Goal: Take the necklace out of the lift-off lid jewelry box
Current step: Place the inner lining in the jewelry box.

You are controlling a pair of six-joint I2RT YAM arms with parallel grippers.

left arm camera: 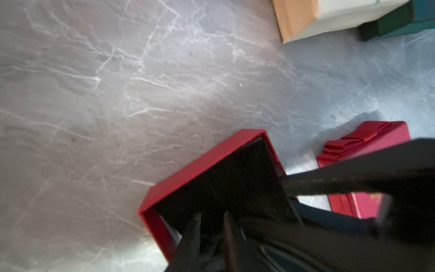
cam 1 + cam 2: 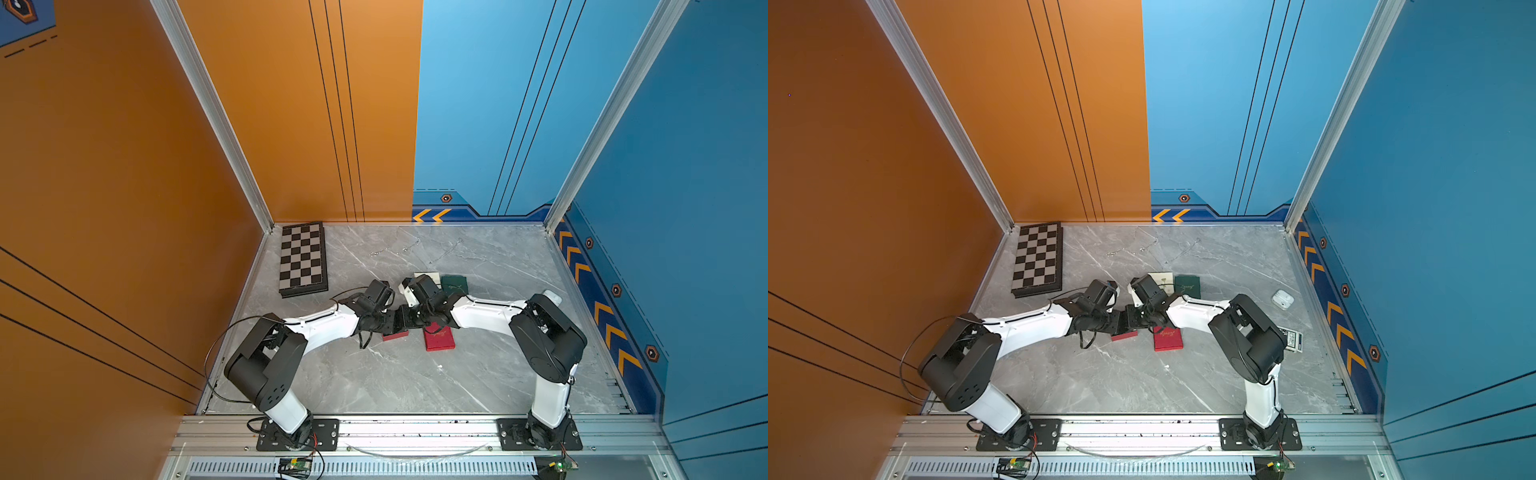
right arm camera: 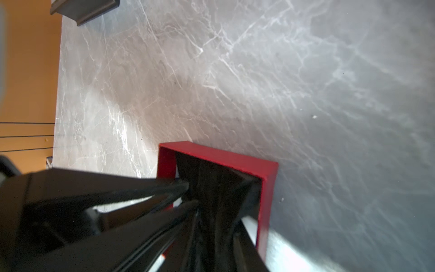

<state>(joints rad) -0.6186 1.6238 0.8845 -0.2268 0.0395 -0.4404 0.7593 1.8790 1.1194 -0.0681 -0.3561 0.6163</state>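
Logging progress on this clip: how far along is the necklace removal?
Done: the red lid lies on the table beside the open box base. In hand: left gripper and right gripper both reach into its black insert. Remaining: no necklace shows in either gripper yet.

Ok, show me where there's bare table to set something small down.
Widest bare patch: the table between the red lid and the front rail. Another: the back right corner, beyond the green box and earbuds case. Crowded: the middle, around the open red box and cream box.
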